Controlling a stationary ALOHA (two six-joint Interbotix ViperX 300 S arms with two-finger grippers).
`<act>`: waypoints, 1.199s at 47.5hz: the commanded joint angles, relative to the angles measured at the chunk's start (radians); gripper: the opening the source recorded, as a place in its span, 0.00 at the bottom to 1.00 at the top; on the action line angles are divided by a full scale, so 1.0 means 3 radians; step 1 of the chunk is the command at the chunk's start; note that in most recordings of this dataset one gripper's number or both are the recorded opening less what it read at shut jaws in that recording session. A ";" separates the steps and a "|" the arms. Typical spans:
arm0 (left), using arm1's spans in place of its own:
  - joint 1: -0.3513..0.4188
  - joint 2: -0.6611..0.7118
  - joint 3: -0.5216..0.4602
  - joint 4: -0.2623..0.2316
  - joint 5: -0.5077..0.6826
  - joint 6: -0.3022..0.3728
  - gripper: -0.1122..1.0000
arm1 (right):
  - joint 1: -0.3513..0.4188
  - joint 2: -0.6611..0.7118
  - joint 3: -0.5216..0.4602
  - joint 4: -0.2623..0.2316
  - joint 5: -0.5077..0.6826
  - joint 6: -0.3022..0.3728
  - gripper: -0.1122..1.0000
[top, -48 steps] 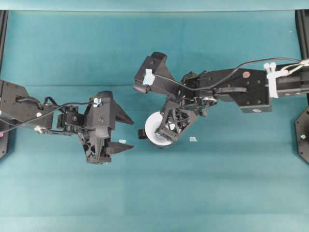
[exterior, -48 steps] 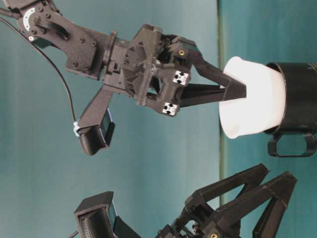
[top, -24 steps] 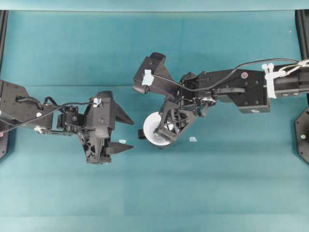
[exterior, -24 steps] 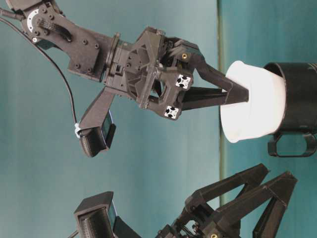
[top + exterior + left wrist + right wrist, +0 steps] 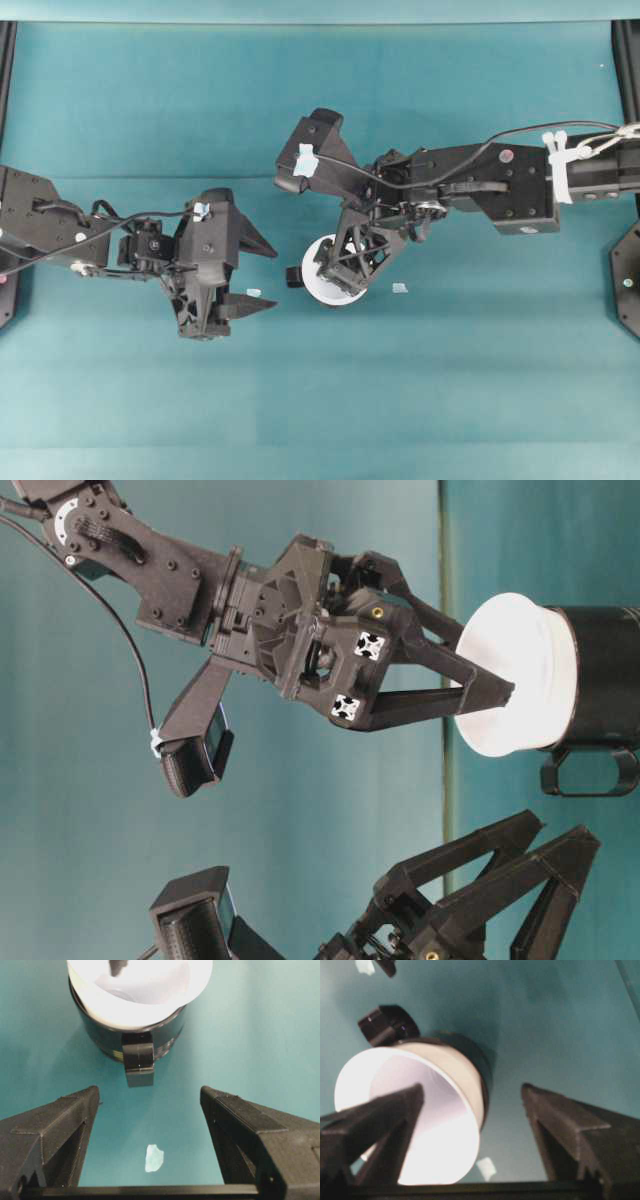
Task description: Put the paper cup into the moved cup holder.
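Note:
The white paper cup (image 5: 322, 291) (image 5: 520, 670) (image 5: 140, 990) (image 5: 435, 1135) sits in the glossy black cup holder (image 5: 605, 675) (image 5: 105, 1035) (image 5: 482, 1075), leaning a little. The holder's handle (image 5: 292, 277) (image 5: 138, 1062) points toward my left gripper. My right gripper (image 5: 335, 272) (image 5: 485, 665) (image 5: 472, 1091) is open over the cup's mouth. One of its fingers reaches inside the rim and the other stands outside; neither presses the cup. My left gripper (image 5: 270, 278) (image 5: 565, 835) (image 5: 150, 1092) hangs open and empty, a short way left of the holder.
Small pale tape scraps lie on the teal table (image 5: 450, 380): one scrap (image 5: 254, 293) (image 5: 154, 1158) between my left fingers, another scrap (image 5: 400, 288) (image 5: 486, 1167) just right of the cup. Black frame posts (image 5: 628, 70) stand at the table's far corners.
My right gripper has let go of the cup's rim and spread wide. The cup has dropped slightly deeper into the holder. The left arm has not moved.

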 commanded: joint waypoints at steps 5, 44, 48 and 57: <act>-0.0010 -0.0046 -0.0051 0.0005 -0.0020 -0.0005 0.84 | 0.0010 -0.0041 -0.0020 -0.0005 -0.0036 -0.0031 0.93; -0.0010 -0.0061 -0.0046 0.0005 -0.0020 -0.0005 0.84 | 0.0097 -0.0501 0.0332 -0.0005 -0.0271 -0.0133 0.93; -0.0010 -0.0066 -0.0046 0.0010 -0.0020 -0.0005 0.84 | 0.0102 -0.0573 0.0414 -0.0005 -0.0378 -0.0133 0.93; -0.0005 -0.0061 -0.0046 0.0005 -0.0020 -0.0005 0.84 | 0.0128 -0.0695 0.0542 -0.0005 -0.0542 -0.0138 0.93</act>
